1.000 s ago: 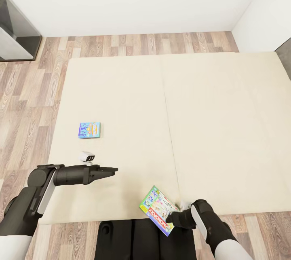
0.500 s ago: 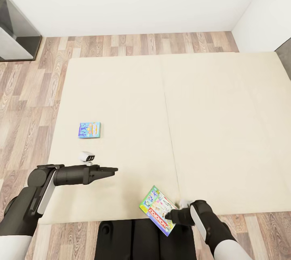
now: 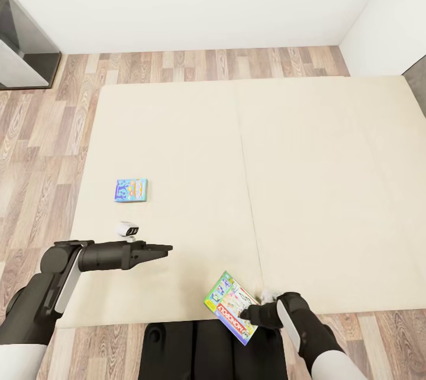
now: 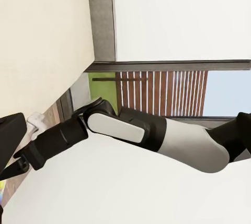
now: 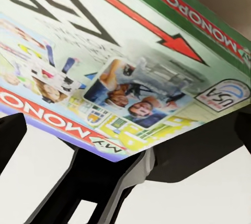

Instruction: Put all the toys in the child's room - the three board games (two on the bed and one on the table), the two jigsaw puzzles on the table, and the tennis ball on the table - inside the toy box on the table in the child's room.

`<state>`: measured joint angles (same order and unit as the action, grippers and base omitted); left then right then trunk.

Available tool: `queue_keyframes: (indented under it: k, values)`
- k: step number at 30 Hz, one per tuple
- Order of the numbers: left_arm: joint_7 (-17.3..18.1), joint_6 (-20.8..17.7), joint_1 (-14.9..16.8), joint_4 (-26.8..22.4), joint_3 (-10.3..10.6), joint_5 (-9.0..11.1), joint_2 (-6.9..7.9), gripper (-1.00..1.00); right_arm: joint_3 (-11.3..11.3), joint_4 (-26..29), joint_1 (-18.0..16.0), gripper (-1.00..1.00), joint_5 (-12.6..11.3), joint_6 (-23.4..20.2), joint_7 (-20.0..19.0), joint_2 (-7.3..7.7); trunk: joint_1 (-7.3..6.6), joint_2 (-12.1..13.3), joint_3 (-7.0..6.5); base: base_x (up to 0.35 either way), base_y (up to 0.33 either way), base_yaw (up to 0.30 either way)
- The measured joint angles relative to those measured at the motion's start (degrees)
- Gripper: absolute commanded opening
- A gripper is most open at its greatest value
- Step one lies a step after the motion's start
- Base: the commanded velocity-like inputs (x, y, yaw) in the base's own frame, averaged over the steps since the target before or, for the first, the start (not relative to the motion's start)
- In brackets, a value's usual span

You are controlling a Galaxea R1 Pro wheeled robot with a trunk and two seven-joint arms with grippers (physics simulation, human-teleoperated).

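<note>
Head view: the right jaws point(image 3: 247, 312) rest at the edge of the larger green-edged, white and red printed board game box point(image 3: 232, 307); whether they pinch it I cannot tell. It overhangs the near edge of the wide beige bed point(image 3: 331, 191). The left jaws point(image 3: 165, 247) look pressed together, hovering. The small blue cartoon board game box point(image 3: 131, 189) lies flat further up the mattress.

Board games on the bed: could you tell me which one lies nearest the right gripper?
The green-edged Monopoly box at the bed's near edge, right at the right gripper. The small blue game lies far off, beyond the left gripper.
</note>
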<state>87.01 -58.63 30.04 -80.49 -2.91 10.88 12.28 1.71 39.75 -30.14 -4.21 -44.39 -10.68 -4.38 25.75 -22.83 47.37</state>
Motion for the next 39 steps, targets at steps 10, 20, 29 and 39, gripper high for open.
queue_keyframes:
  k: [10, 20, 29, 39]
  values:
    - [0.0, 0.0, 0.0, 0.0, 0.0, 0.0, 0.0, 1.0, -0.1, 0.2, 0.0, 1.0, 0.0, 2.6, 0.0, -0.38, 0.0, 0.0, 0.0, 0.0, 0.0, 0.0]
    - [0.0, 0.0, 0.0, 0.0, 0.0, 0.0, 0.0, 1.0, -0.1, 0.2, 0.0, 1.0, -0.1, 2.9, -0.1, -0.46, 0.0, 0.0, 0.0, 0.0, 0.0, 0.0]
    - [0.0, 0.0, 0.0, 0.0, 0.0, 0.0, 0.0, 1.0, -0.1, 0.5, -0.1, 1.0, -0.3, 2.4, -1.0, -0.96, 0.0, 0.0, 0.0, 0.0, 0.0, 0.0]
    - [0.0, 0.0, 0.0, 0.0, 0.0, -0.1, 0.0, 1.0, -0.1, 0.6, -0.3, 1.0, -0.4, -1.3, -4.5, -1.54, 0.0, 0.0, 0.0, 0.0, 0.0, 0.0]
